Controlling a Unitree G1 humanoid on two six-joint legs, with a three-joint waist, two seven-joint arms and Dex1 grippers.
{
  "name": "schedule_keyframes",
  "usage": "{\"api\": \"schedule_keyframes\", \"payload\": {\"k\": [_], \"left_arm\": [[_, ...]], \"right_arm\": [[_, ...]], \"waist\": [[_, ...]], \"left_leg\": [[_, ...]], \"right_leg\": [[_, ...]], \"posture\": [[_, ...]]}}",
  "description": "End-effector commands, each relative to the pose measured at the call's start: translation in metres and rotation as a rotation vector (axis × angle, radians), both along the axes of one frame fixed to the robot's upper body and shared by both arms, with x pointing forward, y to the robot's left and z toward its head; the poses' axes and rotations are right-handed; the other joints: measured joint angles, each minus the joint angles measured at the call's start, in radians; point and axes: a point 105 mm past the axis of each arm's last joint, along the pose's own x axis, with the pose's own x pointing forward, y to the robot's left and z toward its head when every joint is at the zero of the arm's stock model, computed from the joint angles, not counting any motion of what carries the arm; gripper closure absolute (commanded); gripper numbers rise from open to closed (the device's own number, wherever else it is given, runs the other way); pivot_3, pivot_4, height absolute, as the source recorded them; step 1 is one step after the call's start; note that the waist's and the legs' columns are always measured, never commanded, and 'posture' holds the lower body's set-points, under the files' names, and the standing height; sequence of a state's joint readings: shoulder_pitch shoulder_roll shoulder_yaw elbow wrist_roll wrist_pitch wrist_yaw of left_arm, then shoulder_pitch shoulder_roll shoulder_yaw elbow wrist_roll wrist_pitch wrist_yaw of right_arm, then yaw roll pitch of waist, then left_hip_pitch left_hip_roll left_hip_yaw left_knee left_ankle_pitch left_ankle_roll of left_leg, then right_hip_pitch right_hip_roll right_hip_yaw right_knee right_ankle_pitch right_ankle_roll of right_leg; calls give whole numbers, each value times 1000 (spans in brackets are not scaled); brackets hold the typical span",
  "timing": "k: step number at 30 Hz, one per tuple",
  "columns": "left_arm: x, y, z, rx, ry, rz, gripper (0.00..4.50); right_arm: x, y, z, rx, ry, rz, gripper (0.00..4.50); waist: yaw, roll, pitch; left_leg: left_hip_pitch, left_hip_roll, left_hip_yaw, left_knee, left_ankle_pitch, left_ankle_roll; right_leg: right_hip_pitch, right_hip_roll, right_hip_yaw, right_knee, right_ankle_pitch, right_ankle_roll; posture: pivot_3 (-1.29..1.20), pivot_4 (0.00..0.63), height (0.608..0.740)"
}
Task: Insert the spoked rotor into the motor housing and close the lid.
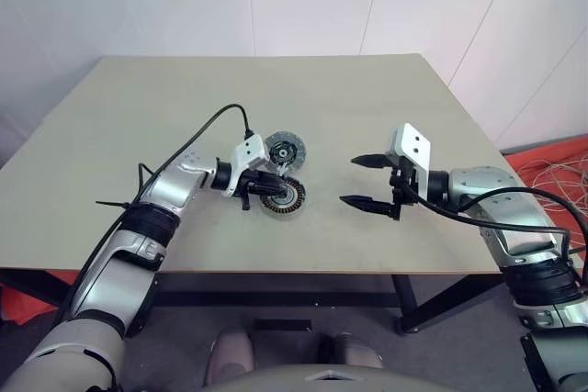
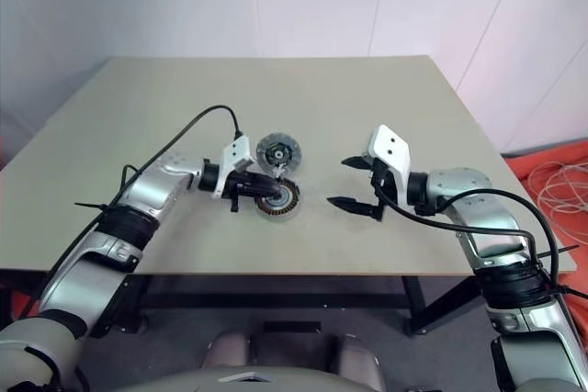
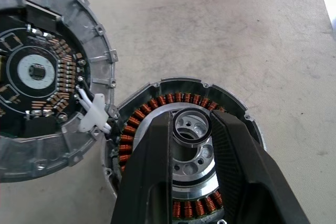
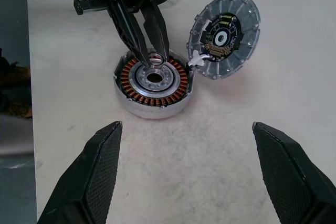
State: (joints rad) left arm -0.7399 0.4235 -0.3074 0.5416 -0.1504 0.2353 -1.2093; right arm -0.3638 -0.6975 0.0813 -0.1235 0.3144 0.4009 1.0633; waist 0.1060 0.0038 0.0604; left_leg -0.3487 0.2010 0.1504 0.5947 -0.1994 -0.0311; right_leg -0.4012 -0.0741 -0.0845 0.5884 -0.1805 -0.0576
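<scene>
The motor housing (image 4: pixel 154 85) sits on the table with its copper windings (image 3: pixel 157 100) and silvery centre exposed. The lid (image 4: pixel 224 36) lies open beside it, circuit side up, joined to it by white wires (image 3: pixel 94 119). My left gripper (image 3: pixel 191 119) hangs over the housing's centre, shut on a small dark ring (image 3: pixel 191 136). My right gripper (image 1: pixel 349 180) hovers wide open to the right of the housing with nothing between its fingers. The spoked rotor is partly in view behind my left gripper.
The beige table (image 1: pixel 367 98) stretches far beyond the parts, and its front edge lies just below both arms. A black cable (image 1: pixel 216 117) loops up from my left wrist. White cables (image 1: pixel 551 176) lie on an orange floor to the right.
</scene>
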Motion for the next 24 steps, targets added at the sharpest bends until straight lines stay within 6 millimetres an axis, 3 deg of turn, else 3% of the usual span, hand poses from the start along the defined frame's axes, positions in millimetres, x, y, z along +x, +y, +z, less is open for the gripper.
{"api": "schedule_keyframes", "payload": {"k": [1, 24], "left_arm": [[8, -1, 14, -3, -70, -17, 3777], [17, -17, 2, 3, -57, -25, 3777]], "right_arm": [[-2, 6, 13, 21, -60, 22, 0], [-2, 6, 12, 22, -62, 15, 0]], "waist": [[0, 0, 0], [26, 0, 0]], "left_leg": [[0, 0, 0, 0, 0, 0], [0, -1, 0, 0, 0, 0]], "right_leg": [[0, 0, 0, 0, 0, 0], [0, -1, 0, 0, 0, 0]], "posture": [[0, 0, 740], [0, 0, 740]]}}
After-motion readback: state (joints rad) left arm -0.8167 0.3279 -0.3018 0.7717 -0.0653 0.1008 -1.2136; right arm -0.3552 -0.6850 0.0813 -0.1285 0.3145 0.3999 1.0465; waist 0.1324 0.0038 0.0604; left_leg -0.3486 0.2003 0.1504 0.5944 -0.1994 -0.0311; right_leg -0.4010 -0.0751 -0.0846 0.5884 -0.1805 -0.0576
